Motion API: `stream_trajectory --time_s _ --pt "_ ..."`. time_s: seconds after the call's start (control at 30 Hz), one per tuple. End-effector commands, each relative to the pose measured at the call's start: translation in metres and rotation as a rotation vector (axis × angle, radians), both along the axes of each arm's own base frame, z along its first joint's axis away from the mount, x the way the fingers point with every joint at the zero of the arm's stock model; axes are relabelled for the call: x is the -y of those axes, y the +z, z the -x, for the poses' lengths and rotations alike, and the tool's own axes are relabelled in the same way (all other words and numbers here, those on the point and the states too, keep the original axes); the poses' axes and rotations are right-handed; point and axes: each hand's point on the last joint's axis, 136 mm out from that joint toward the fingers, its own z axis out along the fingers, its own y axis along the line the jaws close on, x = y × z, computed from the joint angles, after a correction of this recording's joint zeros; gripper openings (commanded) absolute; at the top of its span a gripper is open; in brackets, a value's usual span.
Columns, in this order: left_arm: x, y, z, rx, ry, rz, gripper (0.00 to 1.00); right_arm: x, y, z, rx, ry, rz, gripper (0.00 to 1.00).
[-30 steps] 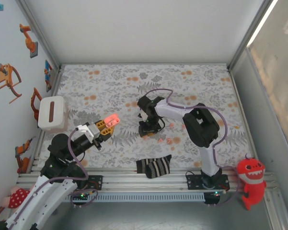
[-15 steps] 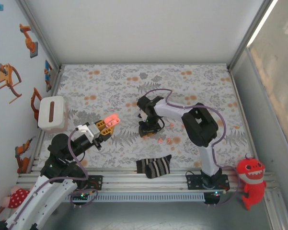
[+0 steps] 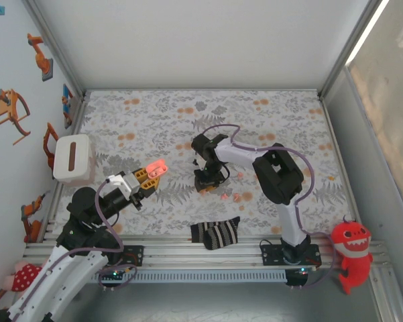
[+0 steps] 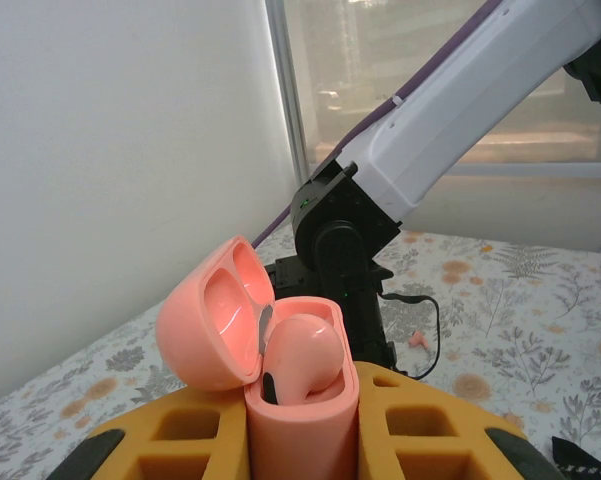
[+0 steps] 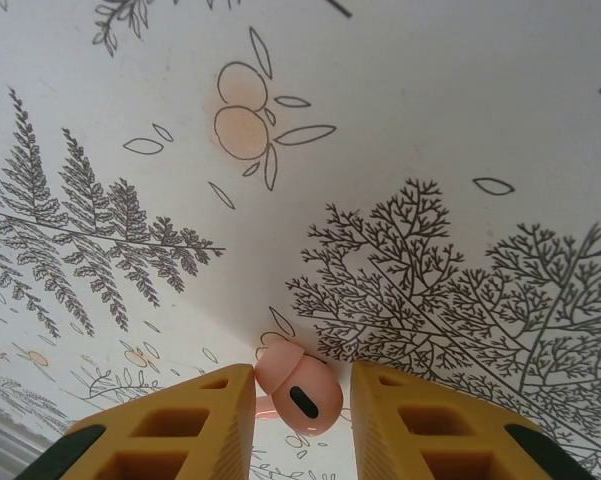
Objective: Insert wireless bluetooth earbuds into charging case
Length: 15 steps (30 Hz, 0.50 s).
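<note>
My left gripper (image 4: 302,425) is shut on the salmon-pink charging case (image 4: 298,400), held upright above the cloth with its lid (image 4: 208,320) swung open. One earbud (image 4: 302,355) sits in the case. In the top view the case (image 3: 155,166) glows at the tip of the left gripper (image 3: 147,176). My right gripper (image 5: 302,400) is down at the cloth, its yellow fingers (image 5: 195,425) either side of a coral earbud (image 5: 298,390). The left finger touches the earbud and a thin gap shows at the right one. Loose earbuds (image 3: 235,197) lie just right of the right gripper (image 3: 208,182).
A white box (image 3: 74,158) stands at the table's left edge. A striped sock (image 3: 216,233) lies near the front rail. A red toy monster (image 3: 351,249) sits off the table at the right. The right arm's black wrist (image 4: 340,260) stands close behind the case.
The right arm's elbow has shifted slightly left while its gripper stays low over the same spot. The left arm and the case have not moved.
</note>
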Motion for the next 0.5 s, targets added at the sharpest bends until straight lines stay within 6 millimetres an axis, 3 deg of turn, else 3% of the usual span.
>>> stream_trajectory --time_s 0.0,0.47 --pt "-0.0010 0.0155 0.0056 0.041 -0.012 0.022 0.00 -0.0039 -0.0100 0.0057 -0.031 0.014 0.017 0.29" --pt "-0.0013 0.0164 0.0068 0.045 -0.015 0.025 0.00 -0.0037 -0.0128 0.0121 -0.023 0.040 0.064 0.25"
